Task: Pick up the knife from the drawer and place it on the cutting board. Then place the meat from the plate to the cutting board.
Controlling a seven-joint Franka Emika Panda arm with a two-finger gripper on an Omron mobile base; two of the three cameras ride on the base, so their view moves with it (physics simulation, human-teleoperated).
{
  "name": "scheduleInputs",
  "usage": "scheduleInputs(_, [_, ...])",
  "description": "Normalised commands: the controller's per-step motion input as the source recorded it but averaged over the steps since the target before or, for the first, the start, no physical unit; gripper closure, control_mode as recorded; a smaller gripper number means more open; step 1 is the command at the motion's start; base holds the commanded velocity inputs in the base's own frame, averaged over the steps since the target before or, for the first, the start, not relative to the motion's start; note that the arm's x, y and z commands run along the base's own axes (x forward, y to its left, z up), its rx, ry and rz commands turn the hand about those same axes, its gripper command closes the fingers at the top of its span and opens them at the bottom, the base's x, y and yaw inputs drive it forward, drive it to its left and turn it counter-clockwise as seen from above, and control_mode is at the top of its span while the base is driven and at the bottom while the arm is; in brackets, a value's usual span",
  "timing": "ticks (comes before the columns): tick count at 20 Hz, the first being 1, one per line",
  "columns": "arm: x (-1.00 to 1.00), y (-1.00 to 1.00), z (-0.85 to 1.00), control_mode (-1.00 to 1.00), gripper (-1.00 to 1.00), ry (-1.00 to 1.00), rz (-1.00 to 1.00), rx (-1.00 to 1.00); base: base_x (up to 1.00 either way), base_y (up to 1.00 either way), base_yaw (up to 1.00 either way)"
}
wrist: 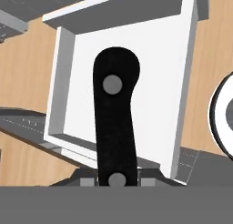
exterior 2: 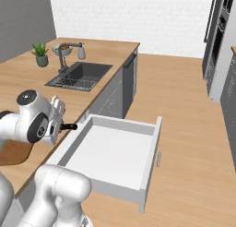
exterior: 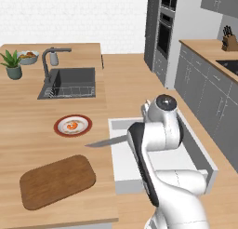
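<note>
My gripper (wrist: 117,178) is shut on the knife's black handle (wrist: 116,114), held above the open drawer (wrist: 154,54). The slim grey blade (exterior: 104,142) sticks out to the left over the counter edge, between the plate (exterior: 58,126) and the cutting board (exterior: 56,180). The handle's end (exterior 2: 70,126) pokes out beside my hand. The white inside of the drawer (exterior 2: 115,152) holds nothing. The orange-red meat (exterior: 72,125) lies in the plate's middle. The brown board lies bare on the counter, near the front edge.
Beyond the plate are a dark sink (exterior: 69,82) with a faucet (exterior: 49,60). A potted plant (exterior: 13,65) and a grey bowl of food (exterior: 28,57) stand at the far left. The pulled-out drawer juts into the wooden floor aisle (exterior 2: 184,129). A knife block (exterior: 229,41) stands on the right counter.
</note>
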Motion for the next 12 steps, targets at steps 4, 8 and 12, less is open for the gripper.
scheduleInputs(4, [-0.03, 1.0, -0.01, -1.0, 1.0, 0.24, 0.12, 0.0, 0.0, 0.0, 0.0])
scheduleInputs(8, [0.0, 1.0, -0.17, -1.0, 1.0, 0.17, 0.1, 0.0, 0.0, 0.0, 0.0])
scheduleInputs(12, [0.0, 1.0, -0.44, -1.0, 1.0, 0.09, 0.05, 0.0, 0.0, 0.0, 0.0])
